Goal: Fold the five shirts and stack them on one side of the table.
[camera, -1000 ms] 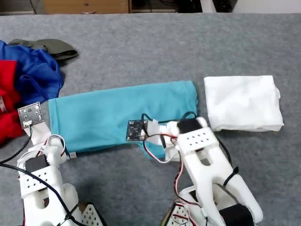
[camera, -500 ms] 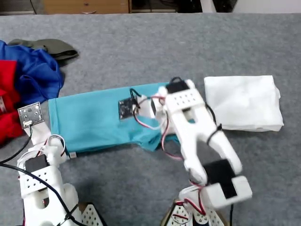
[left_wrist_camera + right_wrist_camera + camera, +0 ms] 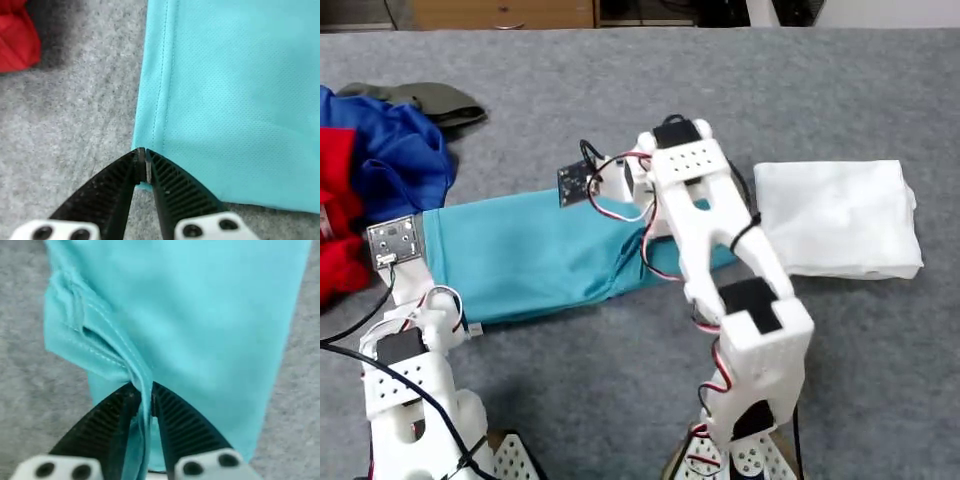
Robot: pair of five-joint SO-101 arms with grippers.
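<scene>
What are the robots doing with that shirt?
Two robot arms are folding a teal shirt on a grey table. The left tool is shut on the shirt's near left corner. The right tool pinches a bunched fold of the same shirt up over its middle. A white shirt lies already folded on the right side. A red shirt, a blue shirt and a green shirt lie crumpled in a heap on the left, not folded yet.
</scene>
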